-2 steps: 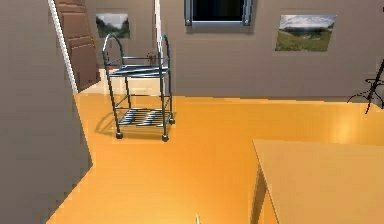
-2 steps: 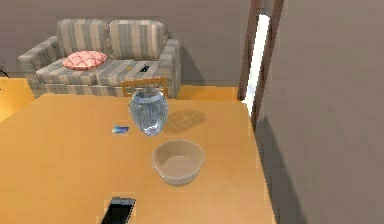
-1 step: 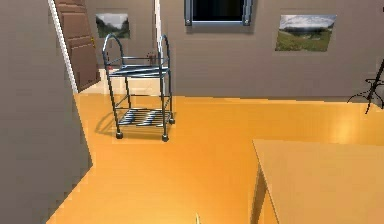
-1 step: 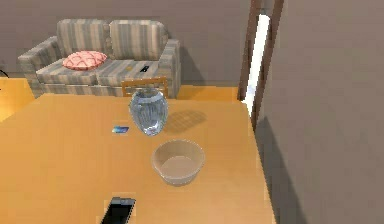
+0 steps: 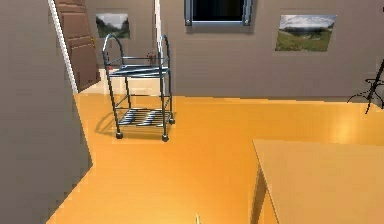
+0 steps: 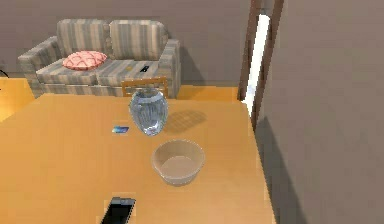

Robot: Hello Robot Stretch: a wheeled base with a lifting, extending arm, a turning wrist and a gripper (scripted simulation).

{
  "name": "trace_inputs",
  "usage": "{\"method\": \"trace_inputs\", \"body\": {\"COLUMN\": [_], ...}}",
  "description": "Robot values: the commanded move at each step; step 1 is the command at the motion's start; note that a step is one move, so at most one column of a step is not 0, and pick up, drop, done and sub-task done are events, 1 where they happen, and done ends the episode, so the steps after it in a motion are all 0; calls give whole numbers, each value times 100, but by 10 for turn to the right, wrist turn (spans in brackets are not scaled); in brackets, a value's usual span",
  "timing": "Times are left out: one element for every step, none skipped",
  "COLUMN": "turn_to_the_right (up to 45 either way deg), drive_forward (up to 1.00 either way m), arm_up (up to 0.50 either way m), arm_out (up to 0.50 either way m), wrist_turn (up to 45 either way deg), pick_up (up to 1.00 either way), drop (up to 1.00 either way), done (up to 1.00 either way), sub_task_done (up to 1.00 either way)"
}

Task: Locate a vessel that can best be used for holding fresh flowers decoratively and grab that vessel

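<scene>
Forward view first: what's ahead?
— A wire cart on the orange floor, and the table showing a corner at lower right.
— Arm side view?
— The glass vase stands upright on the table, about halfway out. A bowl sits nearer in and slightly right, apart from it.
— Which step, then?
— Vessel found, I'd judge; the grab is not yet begun. The claw's state I cannot tell.
— Next?
— Probably drive forward a little to line up with the vase, then reach out clear of the bowl.
</scene>
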Motion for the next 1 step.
{"method": "trace_inputs", "body": {"turn_to_the_right": [0], "drive_forward": [0], "arm_up": [38], "arm_out": [0], "wrist_turn": [0], "pick_up": [0], "drop": [0], "done": [0], "sub_task_done": [0]}}
